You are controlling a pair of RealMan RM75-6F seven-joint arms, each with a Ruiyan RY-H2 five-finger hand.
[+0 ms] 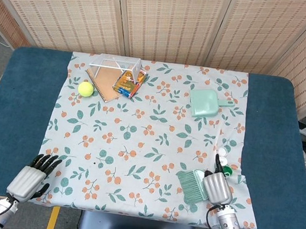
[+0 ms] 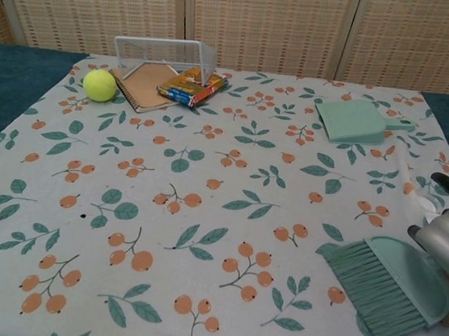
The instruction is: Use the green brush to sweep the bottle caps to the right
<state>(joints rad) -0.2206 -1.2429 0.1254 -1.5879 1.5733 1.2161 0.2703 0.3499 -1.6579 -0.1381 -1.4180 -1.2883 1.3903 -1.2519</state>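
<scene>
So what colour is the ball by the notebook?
The ball is yellow-green, like a tennis ball. The chest view shows it best.

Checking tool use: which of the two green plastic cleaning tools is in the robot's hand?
The green brush, held by the right hand at the near right. The green dustpan lies untouched farther back.

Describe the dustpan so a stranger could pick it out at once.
Start at the floral tablecloth and go to its far right part, toward the wicker screen. The dustpan lies there alone, flat and pale green with a short handle. The green brush in the right hand shares its colour but has bristles.
</scene>
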